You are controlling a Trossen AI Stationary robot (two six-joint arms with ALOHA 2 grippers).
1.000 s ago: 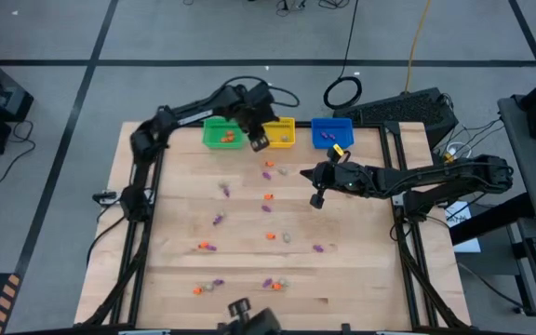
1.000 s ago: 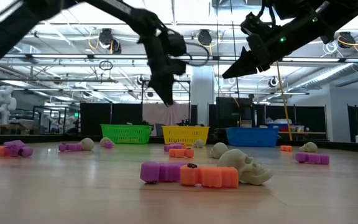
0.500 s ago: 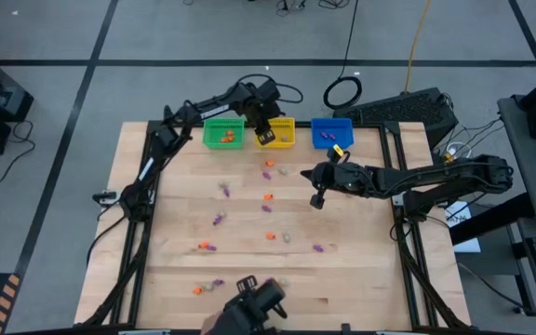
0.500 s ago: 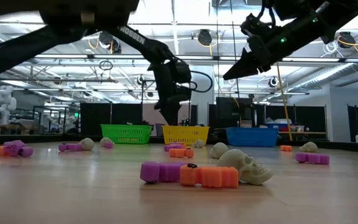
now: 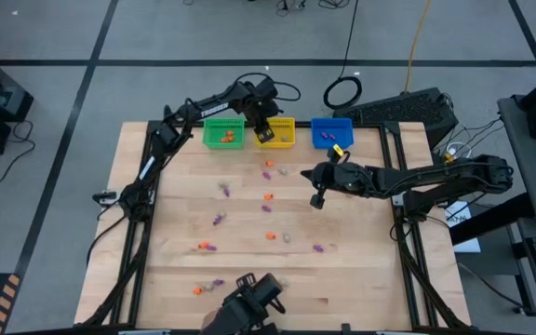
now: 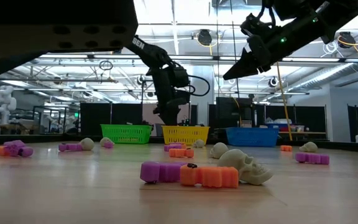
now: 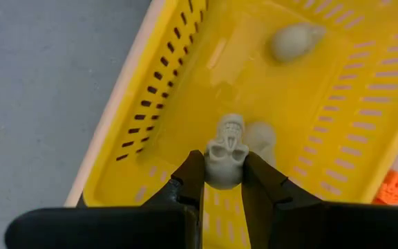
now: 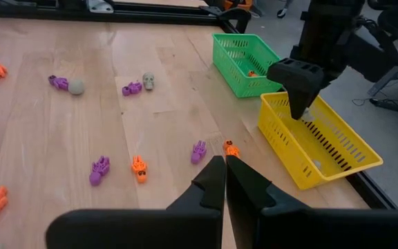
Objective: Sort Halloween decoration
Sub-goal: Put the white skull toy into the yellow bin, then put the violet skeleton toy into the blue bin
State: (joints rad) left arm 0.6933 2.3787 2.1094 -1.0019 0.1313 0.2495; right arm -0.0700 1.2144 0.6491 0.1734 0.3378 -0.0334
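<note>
My left gripper (image 5: 266, 130) is over the yellow basket (image 5: 284, 141), shut on a pale beige-grey skull trinket (image 7: 225, 155). It also shows in the low view (image 6: 167, 118) and the right wrist view (image 8: 298, 105). Two more pale skulls (image 7: 292, 41) lie on the basket floor. My right gripper (image 5: 317, 197) hangs shut and empty above the table's right middle (image 8: 224, 181). Orange, purple and pale trinkets (image 5: 268, 196) lie scattered over the wooden table. My left gripper pinches the skull by its two sides (image 7: 215, 164) between its fingertips. The fingers point down into the yellow basket from above. The skull is clear of the basket floor, its teeth end pointing away from the fingers.
A green basket (image 5: 222, 133) and a blue basket (image 5: 331, 131) flank the yellow one along the table's far edge. An orange trinket (image 7: 392, 187) lies just outside the yellow basket. In the low view, purple and orange pieces and a skull (image 6: 244, 167) lie near the front edge.
My left gripper has gone toward the table's far edge and down, from beside the yellow basket's near rim to over its inside, still shut on the skull.
</note>
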